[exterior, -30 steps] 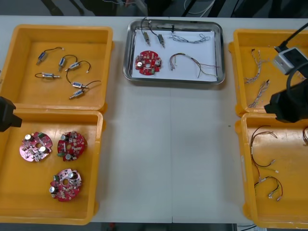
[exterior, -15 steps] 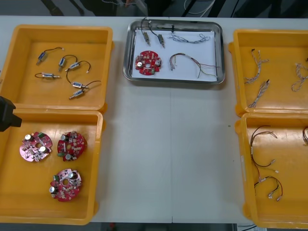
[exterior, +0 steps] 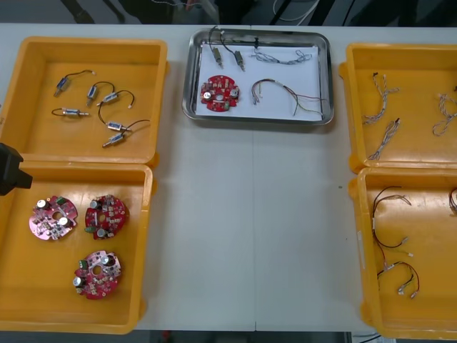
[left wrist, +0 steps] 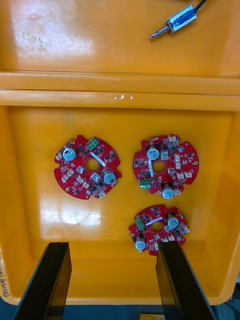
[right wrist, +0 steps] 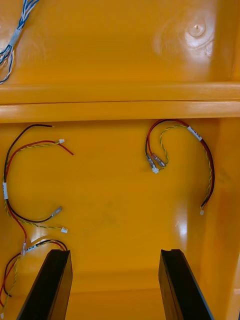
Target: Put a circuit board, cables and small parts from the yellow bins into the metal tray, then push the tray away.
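The metal tray (exterior: 257, 118) sits at the far edge of the table (exterior: 250, 214) between the yellow bins (exterior: 93, 41), holding a round red circuit board (exterior: 220, 93), cables (exterior: 285, 93) and small metal parts (exterior: 218, 56), while the left gripper (left wrist: 112, 247) hangs open over three boards (left wrist: 165, 165) and the right gripper (right wrist: 115, 252) open over red and yellow cables (right wrist: 194, 132).

Light table (exterior: 214, 214), 1 thin seam (exterior: 253, 236) running near-to-far down its middle; beyond the far edge, floor (exterior: 143, 11) looks dark

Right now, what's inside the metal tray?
In the metal tray: one red circuit board, a blue and white cable, a red and yellow cable, two small metal parts. Anything under the board is hidden.
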Motion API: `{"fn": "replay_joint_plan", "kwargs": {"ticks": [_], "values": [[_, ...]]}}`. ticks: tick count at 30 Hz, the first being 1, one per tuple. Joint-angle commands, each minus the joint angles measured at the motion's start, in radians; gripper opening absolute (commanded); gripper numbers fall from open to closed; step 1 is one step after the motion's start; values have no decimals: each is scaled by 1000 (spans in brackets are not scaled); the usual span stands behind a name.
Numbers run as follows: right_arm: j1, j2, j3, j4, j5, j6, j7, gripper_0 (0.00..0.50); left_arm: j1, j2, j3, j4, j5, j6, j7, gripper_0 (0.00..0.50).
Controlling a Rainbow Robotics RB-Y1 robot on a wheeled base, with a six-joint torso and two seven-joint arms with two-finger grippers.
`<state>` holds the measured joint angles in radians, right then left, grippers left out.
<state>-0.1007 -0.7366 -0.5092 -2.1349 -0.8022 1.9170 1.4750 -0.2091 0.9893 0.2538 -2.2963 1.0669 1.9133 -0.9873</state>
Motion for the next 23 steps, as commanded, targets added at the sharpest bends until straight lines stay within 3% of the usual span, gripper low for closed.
{"fn": "replay_joint_plan", "kwargs": {"ticks": [1,23], "values": [[12,-41,-25,-3,-2,3,-62,500,14,-12,30,-26,-8,7,-34,500],[4,-43,-9,-14,-35,3,-73,500,14,-12,30,-26,-8,7,-34,500]]}}
